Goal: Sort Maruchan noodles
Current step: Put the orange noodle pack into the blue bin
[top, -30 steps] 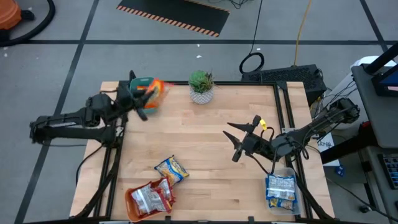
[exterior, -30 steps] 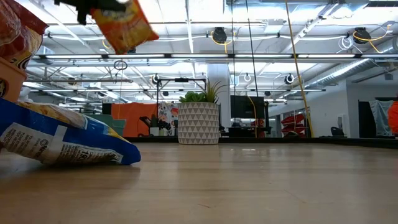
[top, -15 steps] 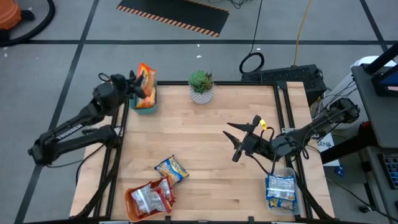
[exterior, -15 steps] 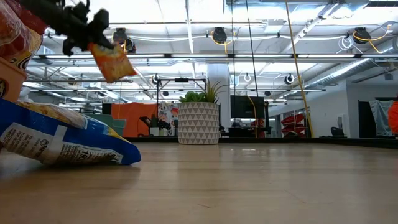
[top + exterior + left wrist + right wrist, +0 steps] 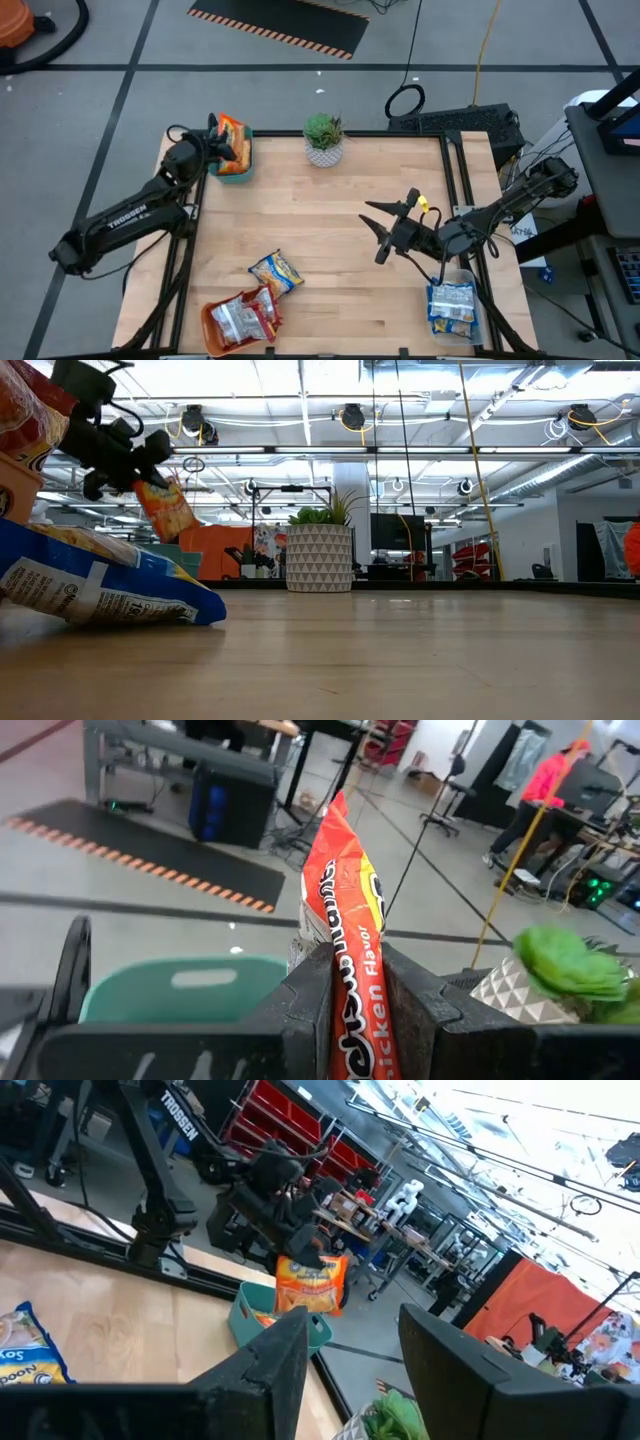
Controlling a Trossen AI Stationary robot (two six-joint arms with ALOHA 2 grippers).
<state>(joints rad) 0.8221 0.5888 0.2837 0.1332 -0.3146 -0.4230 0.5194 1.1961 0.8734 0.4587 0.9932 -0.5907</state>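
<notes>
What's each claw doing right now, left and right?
Left claw: shut on an orange noodle packet, above the teal bin.
Right claw: open, empty, over the table.

Grey concrete floor [image 5: 80, 110] crossed by dark lines, with a hazard-striped mat [image 5: 280, 25]; bright ceiling lights [image 5: 300, 380] over an open workshop; an orange partition [image 5: 205, 550]; what look like red shelving racks [image 5: 300, 1145] farther back.

My wooden table [image 5: 330, 220]: teal bin [image 5: 233, 170] at far left corner, potted plant [image 5: 323, 138] beside it, blue-yellow packet [image 5: 276, 272] lying loose, orange bin [image 5: 213, 335] and clear bin [image 5: 452, 310] at near corners.
</notes>
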